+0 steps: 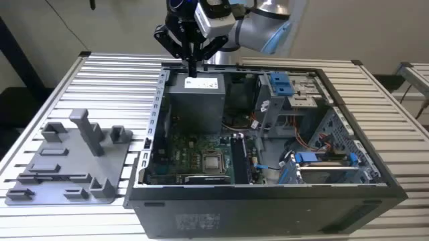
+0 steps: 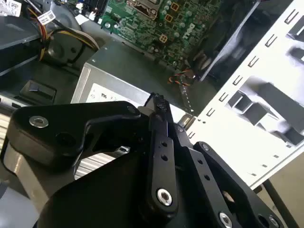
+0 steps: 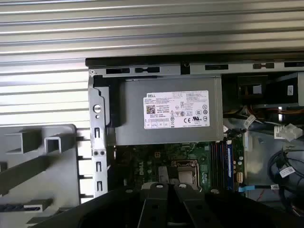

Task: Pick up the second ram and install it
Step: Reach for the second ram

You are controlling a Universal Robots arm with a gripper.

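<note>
- Gripper [image 1: 192, 69]: black, angular metal links ending in two slim, straight fingers. In the second wrist view [image 2: 158, 101] we see them pressed flat together with nothing between them. It hangs point-down over the rear edge of the computer case, just above the power supply.
- Second ram [image 1: 57, 176]: we take it to be the long, thin, dark strip standing edge-on in a low grey holder, though we cannot be sure. It sits toward the edge of the holder tray nearest the exterior camera. The first wrist view shows the same slim strip [image 3: 23, 207]. It is well apart from the gripper.
- Holder tray [image 1: 117, 160]: a matte grey plastic slab with blocky, square-cornered holders and one tall upright post [image 1: 87, 130]. It lies on the table beside the case, along the case's wall on the exterior view's left.
- Table [image 1: 114, 80]: silvery metal, ribbed in long parallel slats.
- Computer case [image 1: 268, 187]: a dark sheet-metal box lying open, its wall punched with small rectangular tabs.
- Power supply [image 1: 198, 103]: a plain grey metal box with a white label. It fills the case's rear corner on the exterior view's left.
- Motherboard [image 1: 181, 150]: a green board, densely studded, on the case floor. A square silver processor chip [image 1: 213, 161] sits in it, with long dark slots just beside the chip.
- Blue plastic clips [image 1: 282, 83]: glossy, on the drive bays in the case's half on the exterior view's right.
</note>
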